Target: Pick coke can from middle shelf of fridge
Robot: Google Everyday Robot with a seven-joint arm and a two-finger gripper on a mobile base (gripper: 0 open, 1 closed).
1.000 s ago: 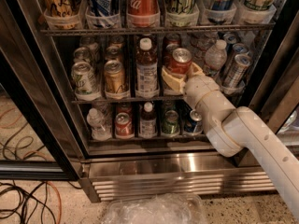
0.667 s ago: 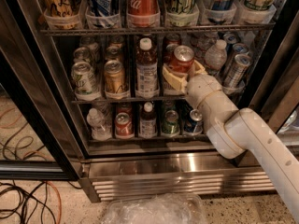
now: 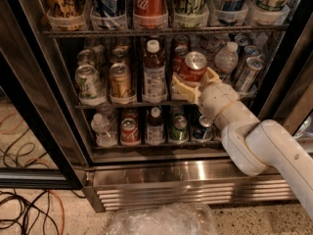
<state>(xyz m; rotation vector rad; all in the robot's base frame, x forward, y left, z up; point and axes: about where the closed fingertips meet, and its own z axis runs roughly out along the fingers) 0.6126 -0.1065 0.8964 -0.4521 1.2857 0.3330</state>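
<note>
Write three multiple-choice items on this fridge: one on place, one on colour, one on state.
1. Where is the gripper? A. top shelf B. floor C. middle shelf
2. What colour is the can just left of the bottle on that shelf? A. gold B. blue C. purple
3. How does the coke can sit? A. upright B. tilted C. lying crushed

Answers: C, its fingers flank the coke can on the middle shelf; A, its body is gold-tan; B, its silver top leans toward the camera.
</note>
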